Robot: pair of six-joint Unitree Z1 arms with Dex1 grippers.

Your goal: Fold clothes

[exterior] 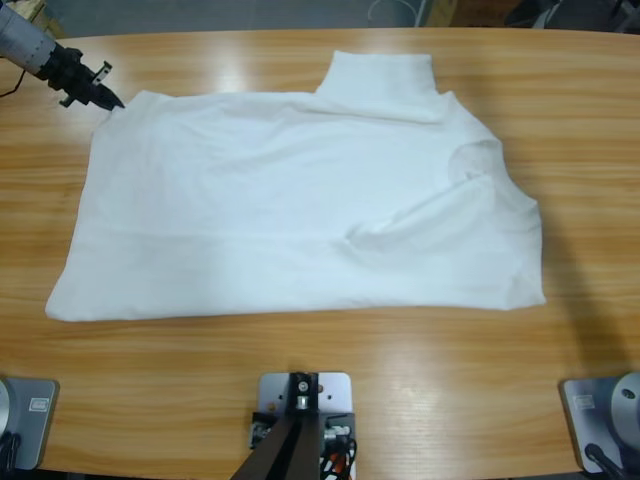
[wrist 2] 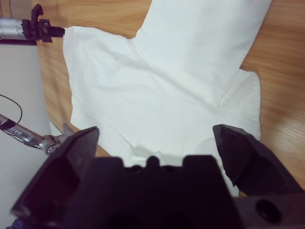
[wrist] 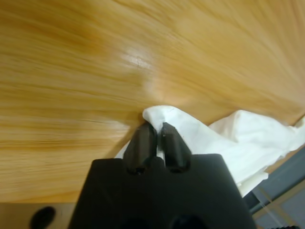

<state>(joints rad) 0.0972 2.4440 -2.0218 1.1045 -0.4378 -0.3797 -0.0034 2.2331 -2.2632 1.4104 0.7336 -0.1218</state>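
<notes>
The clothes are one white T-shirt (exterior: 300, 200) lying flat across the middle of the wooden table (exterior: 330, 350). One sleeve (exterior: 385, 80) points toward the far edge. Creases run through the cloth near its right end. At the shirt's far-left corner, my left gripper (exterior: 112, 100) is down at table level. In the left wrist view this gripper (wrist: 157, 126) is shut on a bunched corner of the shirt (wrist: 205, 138). My right gripper (wrist 2: 156, 131) is open and hangs in the air beside the shirt (wrist 2: 157, 71), touching nothing. It does not show in the high view.
Bare wood surrounds the shirt on all sides, with a wide strip along the near edge (exterior: 450, 400). In the right wrist view the left arm (wrist 2: 28, 29) shows at the shirt's far corner, and a thin cable (wrist 2: 14, 107) hangs beyond the table's edge.
</notes>
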